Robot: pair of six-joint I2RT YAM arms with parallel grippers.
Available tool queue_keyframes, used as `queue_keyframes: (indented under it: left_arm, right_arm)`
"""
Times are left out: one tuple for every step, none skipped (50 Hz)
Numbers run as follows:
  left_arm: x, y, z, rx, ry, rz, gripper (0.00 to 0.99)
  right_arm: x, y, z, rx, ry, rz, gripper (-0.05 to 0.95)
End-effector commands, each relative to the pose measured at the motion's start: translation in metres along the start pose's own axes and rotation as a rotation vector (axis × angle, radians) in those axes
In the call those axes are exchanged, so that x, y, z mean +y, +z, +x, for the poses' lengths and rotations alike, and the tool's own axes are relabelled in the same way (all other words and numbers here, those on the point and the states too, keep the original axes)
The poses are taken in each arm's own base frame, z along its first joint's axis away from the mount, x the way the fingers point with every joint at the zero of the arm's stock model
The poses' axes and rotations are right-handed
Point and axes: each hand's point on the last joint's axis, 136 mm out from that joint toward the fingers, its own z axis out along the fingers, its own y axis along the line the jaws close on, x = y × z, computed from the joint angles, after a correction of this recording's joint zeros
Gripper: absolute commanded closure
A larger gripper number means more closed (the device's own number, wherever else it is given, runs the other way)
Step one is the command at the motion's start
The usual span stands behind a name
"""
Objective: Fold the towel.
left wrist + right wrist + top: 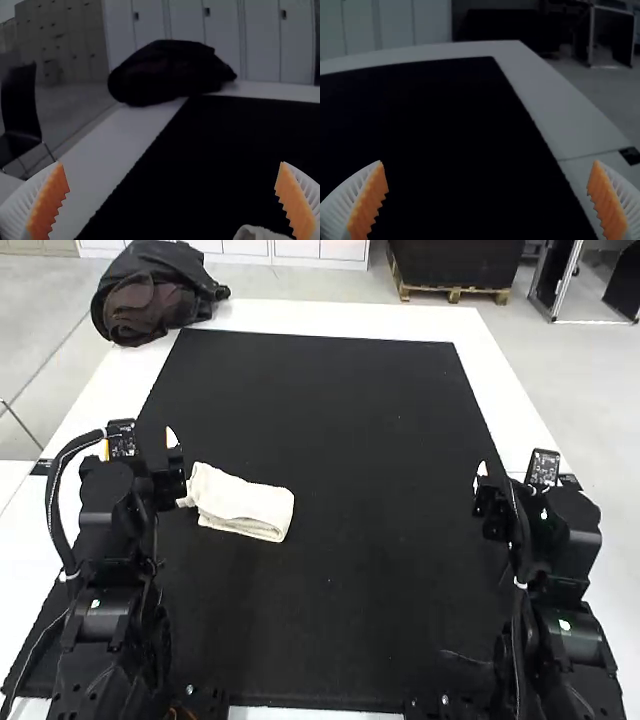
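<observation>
High view, looking forward and down over the table (330,318): a black mat (350,420) is covering much of the white tabletop, and a cream towel (245,502) is lying on it, left of the middle and level with the two arms' grippers. The towel is resting flat in a compact, folded bundle, longer from side to side than from front to back. Stacked layers are showing along its near edge, while its left end is looking looser and more crumpled. The left gripper (177,456) is hovering just beside that loose end; whether the two are touching, I cannot tell. Over by the mat's right side, the right gripper (484,490) is hanging well apart from the towel.

In the left wrist view, the left gripper (172,182) is standing released, its white ribbed fingers spreading wide, their orange pads (49,202) facing each other and grasping nothing. A pale bit of the towel is peeking up close to one of those fingers.

In the right wrist view, the right gripper (485,181) is likewise standing released, its orange pads held wide apart with nothing between them.

At the table's far left corner, a dark, rumpled bundle (155,295) is sitting, partly overhanging the edge.
</observation>
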Motion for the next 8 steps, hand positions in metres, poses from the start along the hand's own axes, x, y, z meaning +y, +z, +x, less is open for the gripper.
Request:
queue_keyframes:
  left_arm:
    - [0.0, -0.0003, 0.0002, -0.003, -0.043, -0.003, 0.028]
    - [0.0, -0.0003, 0.0005, -0.002, -0.047, -0.003, 0.028]
    - [0.0003, -0.0003, 0.0006, -0.002, -0.047, -0.004, 0.028]
    - [0.0003, -0.0003, 0.0006, -0.002, -0.047, -0.004, 0.028]
    - [0.0003, -0.0002, 0.0009, 0.0, -0.046, -0.004, 0.028]
    - [0.0003, -0.0003, 0.0006, -0.002, -0.047, -0.004, 0.028]
    - [0.0003, -0.0002, 0.0009, 0.0, -0.046, -0.004, 0.028]
    - [0.0, -0.0002, 0.0009, 0.0, -0.046, -0.003, 0.028]
  right_arm:
    - [0.0075, -0.0004, -0.0005, -0.009, 0.011, -0.043, -0.02]
    - [0.0095, -0.0005, -0.0002, -0.007, 0.011, -0.055, -0.02]
    - [0.0129, -0.0008, 0.0002, -0.006, 0.01, -0.075, -0.02]
    - [0.016, -0.001, 0.0024, 0.003, 0.009, -0.092, -0.02]
    - [0.016, -0.0011, 0.0039, 0.01, 0.009, -0.092, -0.02]
    - [0.016, -0.0011, 0.0043, 0.011, 0.009, -0.092, -0.02]
    - [0.0156, -0.001, 0.0047, 0.013, 0.009, -0.09, -0.02]
    - [0.0156, -0.0011, 0.0043, 0.011, 0.009, -0.09, -0.02]
